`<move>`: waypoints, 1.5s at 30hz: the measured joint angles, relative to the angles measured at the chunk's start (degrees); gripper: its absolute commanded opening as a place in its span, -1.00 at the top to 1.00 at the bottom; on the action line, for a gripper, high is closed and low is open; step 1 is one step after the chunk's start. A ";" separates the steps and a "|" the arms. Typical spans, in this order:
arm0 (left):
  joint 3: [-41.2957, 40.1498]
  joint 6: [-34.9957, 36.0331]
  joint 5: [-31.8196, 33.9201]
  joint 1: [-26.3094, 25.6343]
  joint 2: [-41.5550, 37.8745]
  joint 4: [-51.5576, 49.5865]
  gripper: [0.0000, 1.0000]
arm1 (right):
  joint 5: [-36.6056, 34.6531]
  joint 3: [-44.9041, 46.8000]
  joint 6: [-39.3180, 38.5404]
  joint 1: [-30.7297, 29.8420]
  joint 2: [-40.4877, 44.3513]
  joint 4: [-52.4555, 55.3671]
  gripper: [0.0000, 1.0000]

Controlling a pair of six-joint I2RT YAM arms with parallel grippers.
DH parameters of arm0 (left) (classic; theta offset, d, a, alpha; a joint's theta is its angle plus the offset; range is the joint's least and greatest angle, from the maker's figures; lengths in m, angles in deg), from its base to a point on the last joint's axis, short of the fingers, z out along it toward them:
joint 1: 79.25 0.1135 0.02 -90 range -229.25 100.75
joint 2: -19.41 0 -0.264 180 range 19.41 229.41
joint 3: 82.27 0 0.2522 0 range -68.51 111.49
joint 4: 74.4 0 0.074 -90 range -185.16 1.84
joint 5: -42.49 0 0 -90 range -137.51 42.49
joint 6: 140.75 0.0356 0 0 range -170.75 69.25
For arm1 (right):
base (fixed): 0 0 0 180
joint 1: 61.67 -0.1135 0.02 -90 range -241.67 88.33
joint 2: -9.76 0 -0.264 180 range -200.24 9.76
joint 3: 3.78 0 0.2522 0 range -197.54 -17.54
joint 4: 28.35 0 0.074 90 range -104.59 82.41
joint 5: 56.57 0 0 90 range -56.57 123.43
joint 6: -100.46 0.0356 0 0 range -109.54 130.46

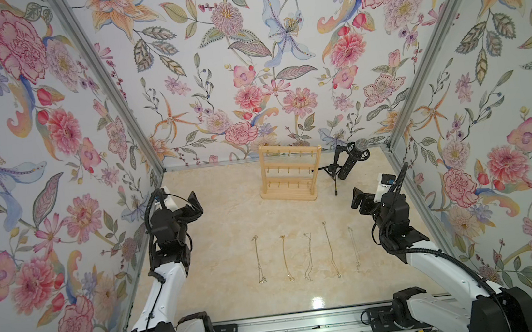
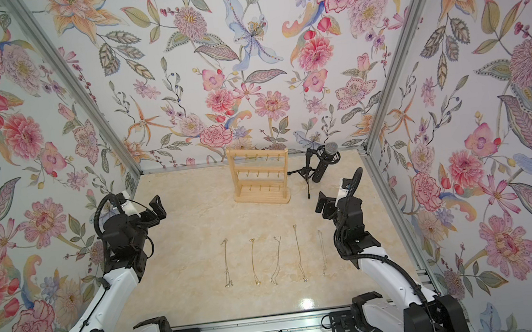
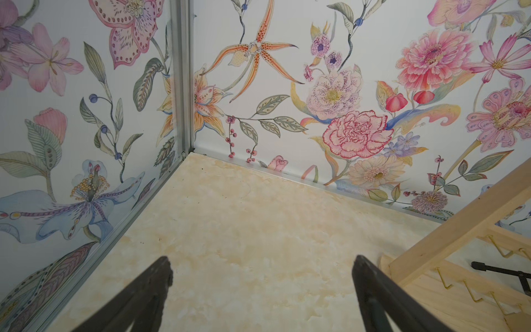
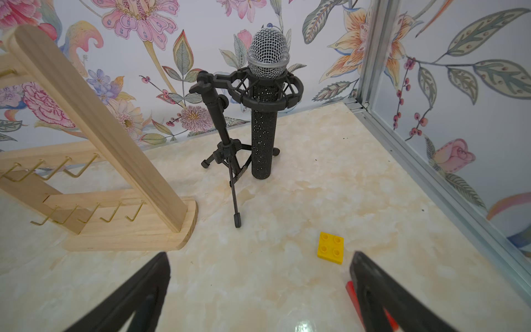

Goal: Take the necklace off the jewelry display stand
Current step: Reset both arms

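1. The left gripper (image 3: pixel 261 267) is released, its jaws wide apart and holding nothing, above the table (image 1: pixel 229 218).
2. The right gripper (image 4: pixel 260 261) is likewise spread and holds nothing.
3. The jewelry display stand (image 1: pixel 290 165) stands upright ahead of both grippers, to the left gripper's right and the right gripper's left.
4. A row of five necklaces (image 1: pixel 308 257) lies flat on the table behind the grippers, between the arms.
5. A microphone (image 4: pixel 264 120) stands ahead of the right gripper, and a yellow brick (image 4: pixel 330 247) lies near its fingertips.

Black microphone (image 4: pixel 264 120) on tripod (image 4: pixel 230 149), yellow toy brick (image 4: pixel 331 247), marbled tabletop (image 4: pixel 373 186).
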 measured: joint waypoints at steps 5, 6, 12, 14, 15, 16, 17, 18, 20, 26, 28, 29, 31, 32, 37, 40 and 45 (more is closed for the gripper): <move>-9.20 2.64 0.33 0.04 -0.26 8.22 -0.98 | -2.58 2.34 -1.86 0.37 -0.26 -2.45 -0.99; -10.54 3.17 0.48 0.04 -0.52 9.05 -0.98 | -2.71 2.47 -2.21 0.44 -0.59 -2.67 -0.99; -12.63 7.06 1.86 0.04 -3.61 10.56 -0.98 | -2.91 2.67 -4.81 0.42 -4.79 -4.42 -0.99; -12.63 7.74 3.13 0.04 -3.78 11.23 -0.98 | -2.67 3.30 -6.38 0.37 -6.21 -6.27 -0.99; -12.63 8.04 3.69 0.04 -3.63 11.58 -0.98 | -2.62 3.76 -7.41 0.33 -6.88 -7.43 -0.99; -12.63 8.15 4.37 0.04 -3.23 12.22 -0.98 | -2.49 4.33 -8.66 0.26 -7.48 -8.39 -0.99; -12.63 8.26 4.79 0.04 -2.75 12.81 -0.98 | -2.47 4.98 -9.75 0.13 -7.89 -9.62 -0.99; -12.63 8.46 5.46 0.04 -1.77 13.75 -0.98 | -2.45 5.95 -10.97 -0.02 -8.22 -11.37 -0.99; -12.63 8.52 6.71 0.04 0.57 15.30 -0.98 | -2.45 8.07 -13.18 -0.13 -8.85 -14.71 -0.99; -13.57 9.16 9.38 0.04 8.74 20.76 -0.98 | -1.81 9.44 -15.65 0.24 -13.42 -19.30 -0.99; -15.50 9.53 9.77 0.04 10.38 23.23 -0.98 | -0.24 9.46 -15.63 0.83 -15.30 -20.39 -0.99; -16.17 9.68 9.94 0.04 10.95 23.96 -0.98 | 0.44 9.46 -15.63 1.07 -15.96 -20.79 -0.99; -17.09 10.38 10.16 0.02 12.31 25.27 -0.98 | 1.70 9.46 -15.65 1.44 -16.90 -21.51 -0.99; -17.20 10.54 10.16 0.04 12.79 25.92 -0.98 | 2.25 9.46 -15.65 1.55 -17.09 -22.01 -0.99; -17.46 11.04 9.42 0.04 15.47 32.63 -0.98 | 5.86 9.38 -15.52 3.17 -17.79 -23.87 -0.99; -17.59 11.47 8.68 0.04 17.51 36.46 -0.98 | 9.11 9.18 -15.19 5.42 -18.45 -23.80 -0.99; -18.47 12.50 6.82 0.00 19.45 40.98 -0.98 | 13.90 9.46 -14.97 7.52 -18.36 -25.03 -0.99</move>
